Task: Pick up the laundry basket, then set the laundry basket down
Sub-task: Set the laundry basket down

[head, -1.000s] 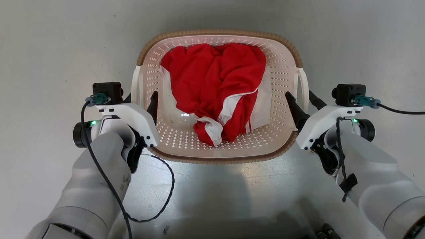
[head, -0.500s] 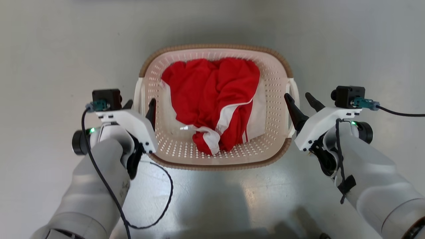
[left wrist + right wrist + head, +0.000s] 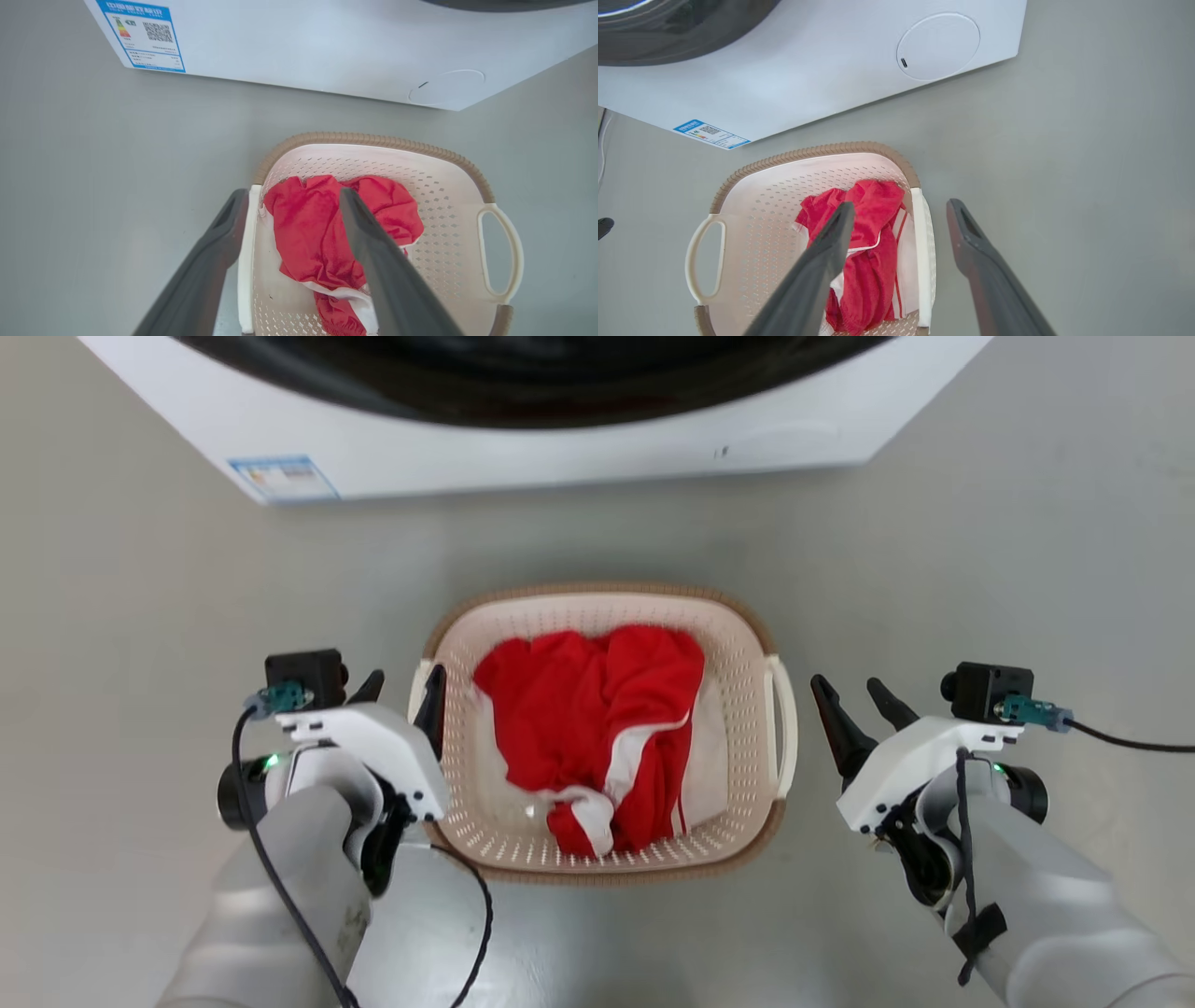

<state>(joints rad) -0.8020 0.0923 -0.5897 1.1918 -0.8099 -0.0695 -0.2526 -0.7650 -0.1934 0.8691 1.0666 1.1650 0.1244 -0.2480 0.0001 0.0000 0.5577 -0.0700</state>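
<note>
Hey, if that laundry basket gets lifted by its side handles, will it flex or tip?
The basket probably stays fairly stiff: moulded plastic with a thick rim. Likely light: perforated walls, and little clothing inside. Lifted by one handle alone it would probably tilt.

The basket [image 3: 597,590] sits on the floor [image 3: 140,616], in front of the washer [image 3: 560,448] and apart from it. A garment [image 3: 588,728] lies bunched inside the basket. The left gripper [image 3: 407,674] is at the basket's left side, one finger outside the left handle [image 3: 246,261], the other over the inside. The right gripper [image 3: 846,683] hangs just right of the right handle [image 3: 782,728], clear of it.
</note>
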